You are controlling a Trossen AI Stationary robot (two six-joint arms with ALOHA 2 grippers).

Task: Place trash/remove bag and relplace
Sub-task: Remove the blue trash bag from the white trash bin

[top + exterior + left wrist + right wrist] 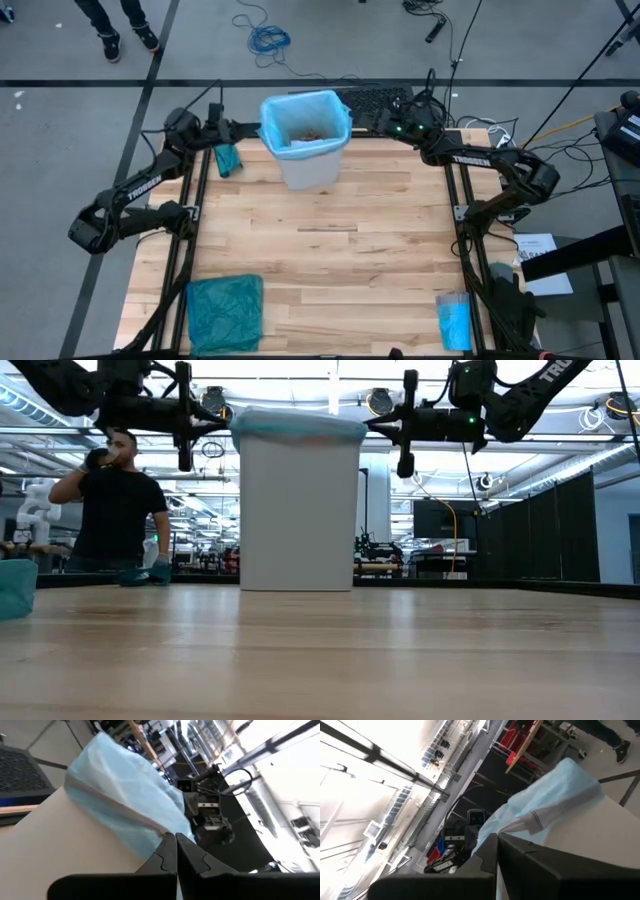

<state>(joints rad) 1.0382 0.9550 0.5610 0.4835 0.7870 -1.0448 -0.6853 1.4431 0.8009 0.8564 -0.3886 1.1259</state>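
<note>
The bin (308, 150) stands on the desk (330, 250) at 12 o'clock, the bag (290, 108) lining it, trash (308, 133) inside. The left pincer (252, 130) meets its rim at 9 o'clock, the right pincer (357, 120) at 3. A folded bag (225, 312) lies at 7 o'clock, a roll (454, 321) at 5.

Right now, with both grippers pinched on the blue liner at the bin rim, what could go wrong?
1. The left gripper and right gripper pinch only the thin light-blue bin liner at its folded edge; it may tear or slip when lifted.
2. The white bin stands free on the wooden table and could rise or tip with the liner.
3. The brown paper scraps inside could spill.
</note>
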